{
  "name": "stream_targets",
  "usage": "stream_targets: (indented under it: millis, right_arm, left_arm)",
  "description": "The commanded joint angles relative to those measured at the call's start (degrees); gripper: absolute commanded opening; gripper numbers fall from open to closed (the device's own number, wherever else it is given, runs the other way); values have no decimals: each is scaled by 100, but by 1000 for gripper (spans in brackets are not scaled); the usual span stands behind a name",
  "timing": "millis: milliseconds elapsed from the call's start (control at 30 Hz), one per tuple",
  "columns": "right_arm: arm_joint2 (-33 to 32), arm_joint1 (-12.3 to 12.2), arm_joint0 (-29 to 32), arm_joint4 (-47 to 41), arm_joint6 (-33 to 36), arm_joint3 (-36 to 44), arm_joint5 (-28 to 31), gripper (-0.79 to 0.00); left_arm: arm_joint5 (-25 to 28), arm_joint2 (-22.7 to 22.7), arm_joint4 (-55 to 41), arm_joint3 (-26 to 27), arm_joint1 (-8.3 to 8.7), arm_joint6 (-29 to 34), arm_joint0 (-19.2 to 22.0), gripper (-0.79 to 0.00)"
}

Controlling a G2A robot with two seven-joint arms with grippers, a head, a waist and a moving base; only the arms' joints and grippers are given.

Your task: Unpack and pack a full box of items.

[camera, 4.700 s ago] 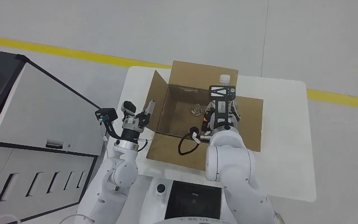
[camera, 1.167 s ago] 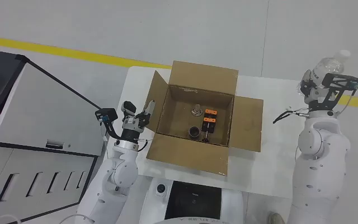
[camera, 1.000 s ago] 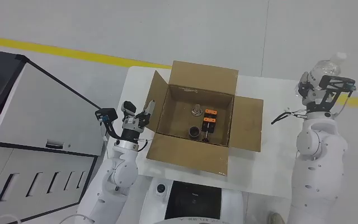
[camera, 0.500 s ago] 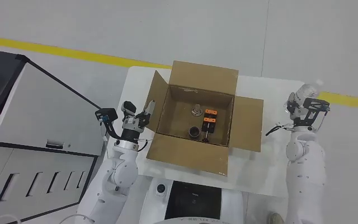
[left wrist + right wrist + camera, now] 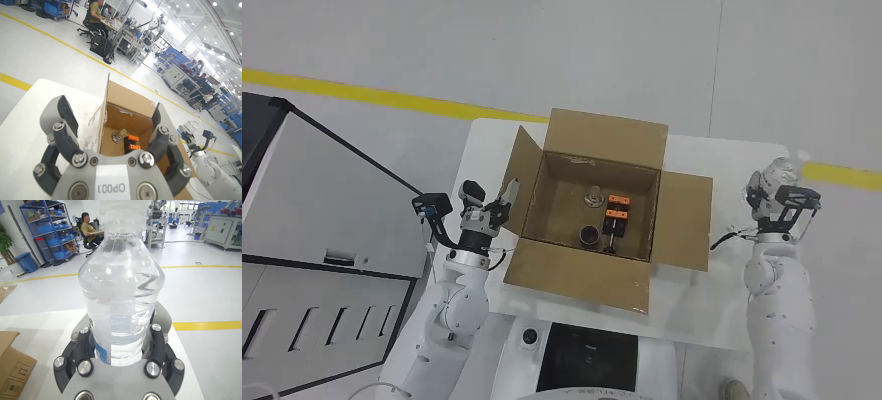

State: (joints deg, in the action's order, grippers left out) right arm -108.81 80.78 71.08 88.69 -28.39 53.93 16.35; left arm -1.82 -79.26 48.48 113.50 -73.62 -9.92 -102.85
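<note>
While the unpacking of the cardboard box (image 5: 592,135) is judged to be under way, a clear water bottle (image 5: 121,285) is held by the right gripper (image 5: 121,338) over the right edge of the white table (image 5: 692,310). It is placed towards the far right corner and well apart from the box. The spot appears chosen so that removed goods are kept clear of the carton and its spread flaps.

The bottle is clamped low on its body between both fingers (image 5: 156,338), with the neck pointed up. Whether it touches the table cannot be told. The right forearm is raised from near the table's near right corner, and the wrist is directed away from the robot.

At the table's left edge, the left gripper (image 5: 110,106) is held just beside the box's left flap. Its jaws are spread wide, nothing is gripped, and it is aimed across the open top, a pose read as one of readiness for a later pick.

On the box floor, three items are left to be lifted out:
- an orange-and-black block (image 5: 132,143)
- a flanged metal fitting (image 5: 118,135) just beside the block
- a dark round part (image 5: 587,236) nearer the robot
</note>
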Motion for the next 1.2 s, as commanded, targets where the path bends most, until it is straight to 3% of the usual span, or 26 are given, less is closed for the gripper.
stream_targets:
  millis: [0, 433, 833, 867, 900, 1067, 1100, 1133, 1167]
  right_arm:
    - [61, -20, -146, 176, -199, -355, -187, -785]
    - [304, -183, -840, 597, -981, -2124, -644, -785]
    - [463, -327, -1012, 718, -1307, -2783, -703, -785]
    - [473, -335, -1016, 704, -1313, -2806, -687, -714]
    - [483, -343, -1020, 690, -1320, -2823, -668, -560]
    - [542, -376, -1028, 619, -1320, -2891, -627, -372]
    - [555, -380, -1027, 602, -1327, -2897, -617, -256]
    - [564, -386, -1025, 573, -1328, -2898, -582, -71]
    - [578, -389, -1021, 553, -1329, -2892, -560, 0]
  left_arm:
    - [0, 0, 0, 0, 0, 0, 0, 0]
    - [0, 0, 0, 0, 0, 0, 0, 0]
    - [0, 0, 0, 0, 0, 0, 0, 0]
    - [0, 0, 0, 0, 0, 0, 0, 0]
    - [0, 0, 0, 0, 0, 0, 0, 0]
    - [0, 0, 0, 0, 0, 0, 0, 0]
    - [0, 0, 0, 0, 0, 0, 0, 0]
    - [0, 0, 0, 0, 0, 0, 0, 0]
    - [0, 0, 0, 0, 0, 0, 0, 0]
